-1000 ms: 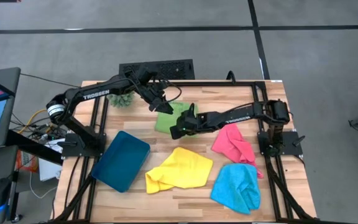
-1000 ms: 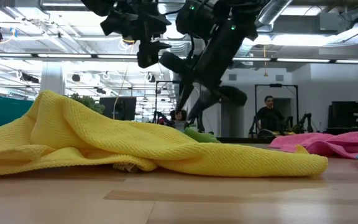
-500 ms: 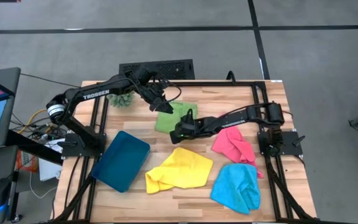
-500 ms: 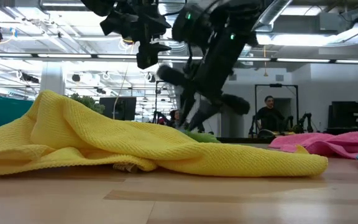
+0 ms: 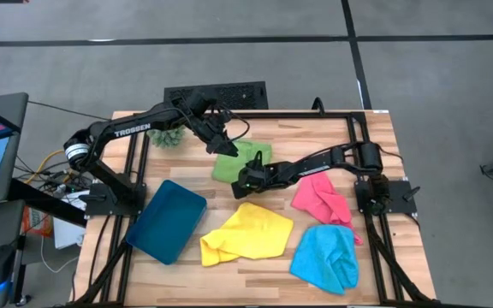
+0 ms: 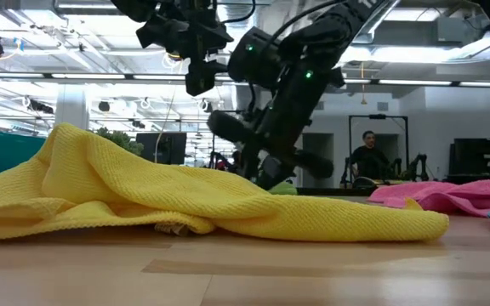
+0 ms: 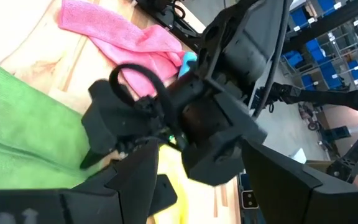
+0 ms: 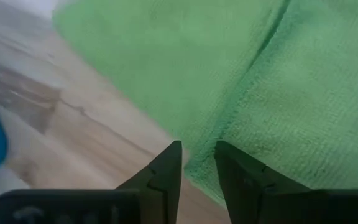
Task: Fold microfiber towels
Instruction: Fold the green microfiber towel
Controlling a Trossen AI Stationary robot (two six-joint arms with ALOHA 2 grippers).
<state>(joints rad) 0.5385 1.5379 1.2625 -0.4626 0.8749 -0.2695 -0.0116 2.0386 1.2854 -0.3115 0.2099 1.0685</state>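
Note:
The green towel (image 5: 258, 153) lies flat on the far middle of the table, also seen in the right wrist view (image 8: 260, 74). My right gripper (image 5: 243, 182) slants down at its near edge, fingers a narrow gap apart (image 8: 197, 150). My left gripper (image 5: 226, 147) hovers open above the towel's far left part, with nothing between its fingers (image 7: 199, 149). The yellow towel (image 5: 246, 233), the pink towel (image 5: 322, 198) and the light blue towel (image 5: 325, 257) lie crumpled nearer the front. My right gripper comes slanting down from the table's right, with its fingertips (image 8: 166, 163) on either side of the green towel's hemmed near edge (image 8: 199, 168). I cannot tell whether they touch the cloth. The towel lies flat on the wood.
A dark teal tray (image 5: 167, 220) lies at the front left. A spiky green plant ball (image 5: 168, 137) sits at the far left. A black slab (image 5: 216, 92) lies beyond the far edge. A person (image 6: 367, 157) stands far off in the room.
My right gripper has sunk and moved a little toward the table's near edge, coming down to the green towel's near edge. The towel has stayed where it was.

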